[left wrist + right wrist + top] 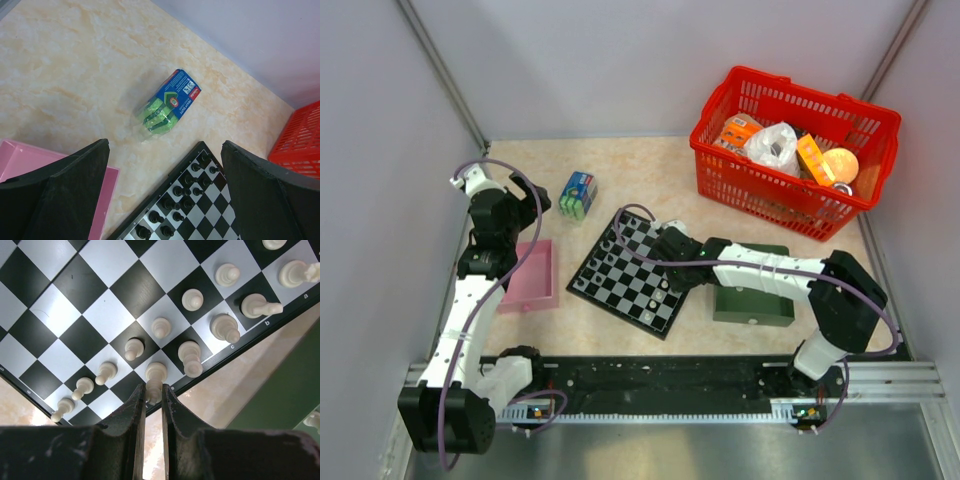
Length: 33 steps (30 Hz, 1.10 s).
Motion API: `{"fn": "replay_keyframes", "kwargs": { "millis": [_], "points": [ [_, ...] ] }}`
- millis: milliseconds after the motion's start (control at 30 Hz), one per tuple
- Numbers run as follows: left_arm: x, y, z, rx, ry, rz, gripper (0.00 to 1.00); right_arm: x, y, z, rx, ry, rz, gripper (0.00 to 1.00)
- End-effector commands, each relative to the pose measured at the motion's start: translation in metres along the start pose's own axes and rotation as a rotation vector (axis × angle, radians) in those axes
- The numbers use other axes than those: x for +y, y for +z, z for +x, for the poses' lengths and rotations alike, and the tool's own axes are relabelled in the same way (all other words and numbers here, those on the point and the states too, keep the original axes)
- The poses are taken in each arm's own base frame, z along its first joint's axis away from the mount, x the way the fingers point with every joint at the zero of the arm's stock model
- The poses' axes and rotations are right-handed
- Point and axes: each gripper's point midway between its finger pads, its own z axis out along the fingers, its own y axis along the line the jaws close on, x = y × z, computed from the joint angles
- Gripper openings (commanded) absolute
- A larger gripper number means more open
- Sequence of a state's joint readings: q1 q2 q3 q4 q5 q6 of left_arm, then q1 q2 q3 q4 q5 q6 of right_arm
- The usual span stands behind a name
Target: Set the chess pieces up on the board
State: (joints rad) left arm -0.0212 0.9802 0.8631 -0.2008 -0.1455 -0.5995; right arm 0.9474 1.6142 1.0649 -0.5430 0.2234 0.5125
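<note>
Beige marbled tabletop [620, 170] is stretching between pale walls, carrying everything. Furthest left, the left gripper [165, 145] is hanging over the edge of the pink tray [535, 275], its jaws spread wide with nothing between them. Just beyond it, a blue-and-green sponge pack [578, 194] is lying on the bare top.

In the middle, the board [625, 275] is sitting skewed like a diamond. Dark chess pieces [182, 197] are crowding the edge nearest the sponge pack, and pale chess pieces [192, 299] are standing in two rows along the opposite edge. The right gripper [154, 390] is reaching down there, its jaws drawn almost together and seemingly pinching one pale piece [155, 377] in the outermost row.

Further right, a green tray [750, 305] is lying under that arm, and a red basket [760, 195] is standing at the back.

To my eye these figurines are looking featherlight, hard and smooth, so one is likely to be slipping or toppling under a crooked squeeze. Gripping squarely on the stem below the head, gently, is looking safest, since neighbours are standing close.
</note>
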Motion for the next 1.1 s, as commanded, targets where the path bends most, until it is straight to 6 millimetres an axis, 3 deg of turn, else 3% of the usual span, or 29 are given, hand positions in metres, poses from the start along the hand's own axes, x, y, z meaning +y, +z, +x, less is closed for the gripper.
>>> {"fn": "replay_keyframes", "kwargs": {
  "millis": [0,700,933,1067],
  "points": [
    [-0.006,0.0,-0.012,-0.049,-0.001,0.026,0.99,0.012,-0.004,-0.016,-0.038,-0.016,-0.018,0.09],
    [-0.005,-0.001,-0.012,-0.05,-0.003,0.027,0.99,0.014,-0.014,-0.023,-0.057,-0.027,-0.036,0.27],
    [-0.006,0.0,-0.012,-0.048,-0.002,0.029,0.99,0.015,-0.03,-0.037,-0.108,-0.019,-0.052,0.34],
    [-0.007,-0.001,-0.015,-0.048,-0.002,0.029,0.99,0.016,-0.048,-0.046,-0.15,-0.007,-0.077,0.44]
  ]
}}
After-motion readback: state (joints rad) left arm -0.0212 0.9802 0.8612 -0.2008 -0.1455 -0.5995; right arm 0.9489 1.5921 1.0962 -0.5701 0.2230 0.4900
